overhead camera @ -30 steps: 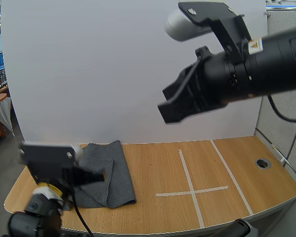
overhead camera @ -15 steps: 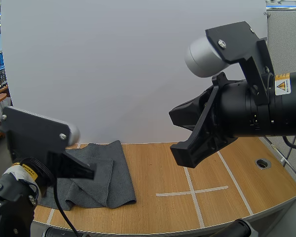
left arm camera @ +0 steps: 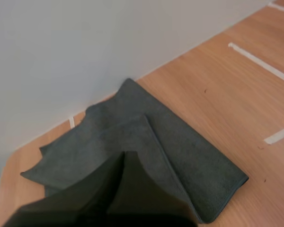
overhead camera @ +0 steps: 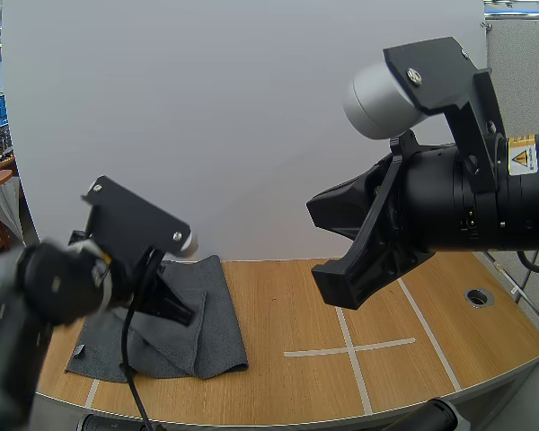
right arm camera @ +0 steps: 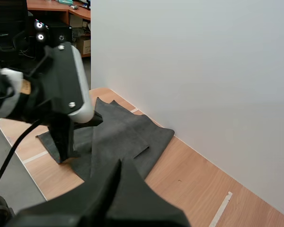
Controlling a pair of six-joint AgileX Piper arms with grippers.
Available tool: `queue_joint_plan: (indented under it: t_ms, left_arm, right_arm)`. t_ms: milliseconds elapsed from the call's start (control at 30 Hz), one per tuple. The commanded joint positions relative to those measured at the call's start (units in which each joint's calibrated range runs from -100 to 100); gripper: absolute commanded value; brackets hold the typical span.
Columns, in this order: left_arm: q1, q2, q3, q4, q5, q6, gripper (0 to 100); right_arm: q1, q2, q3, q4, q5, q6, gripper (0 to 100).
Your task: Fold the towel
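A dark grey towel (overhead camera: 211, 310) lies folded and rumpled on the left part of the wooden table (overhead camera: 287, 305), close to the white back wall. My left gripper (overhead camera: 187, 314) hovers over the towel's left half, clear of the cloth. In the left wrist view my left gripper (left arm camera: 124, 155) is shut, one dark wedge above the towel (left arm camera: 180, 142), with nothing in it. My right gripper (overhead camera: 328, 241) hangs high above the table's middle. From the right wrist camera, my right gripper (right arm camera: 120, 163) is shut and empty, well above the towel (right arm camera: 128, 132) and the left arm (right arm camera: 61, 94).
White tape lines (overhead camera: 349, 346) form a cross on the table's right half, with another strip (overhead camera: 422, 319) beside it. A round cable hole (overhead camera: 478, 296) sits near the right edge. The white wall (overhead camera: 207, 117) stands right behind the towel.
My left arm has swung up and forward, from the near left corner to over the towel. My right arm dropped and drew back to the right, then barely moved.
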Motion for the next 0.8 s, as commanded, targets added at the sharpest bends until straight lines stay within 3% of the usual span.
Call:
queue_joint_plan:
  t_ms: [0, 267, 367, 533, 700, 767]
  left_arm:
    - [0.24, 16.4, -5.9, -3.0, -1.3, 0.6, 0]
    - [0.16, 40.0, -17.2, -5.6, -0.3, 2.8, 0]
    - [0.16, 46.1, -19.5, -9.1, 0.5, 4.2, 10]
    - [0.09, 54.7, -22.6, -13.8, 0.9, 7.3, 45]
    - [-0.17, 60.5, -25.9, -13.8, 1.9, 8.7, 100]
    - [-0.76, 62.0, -27.5, -13.7, 1.9, 7.8, 100]
  right_arm:
    - [-0.1, -0.5, -0.1, 0.2, 0.0, 0.8, 0]
    - [-0.1, -0.5, -0.1, -0.2, 0.0, 0.9, 0]
    - [-0.1, -0.5, -0.1, -0.8, 0.0, 0.9, 0]
    - [-0.1, -0.5, -0.1, -1.5, 0.0, 0.9, 0]
    - [-0.1, -0.5, -0.1, -1.5, 0.0, 0.9, 0]
    - [-0.1, -0.5, -0.1, -1.5, 0.0, 0.9, 0]
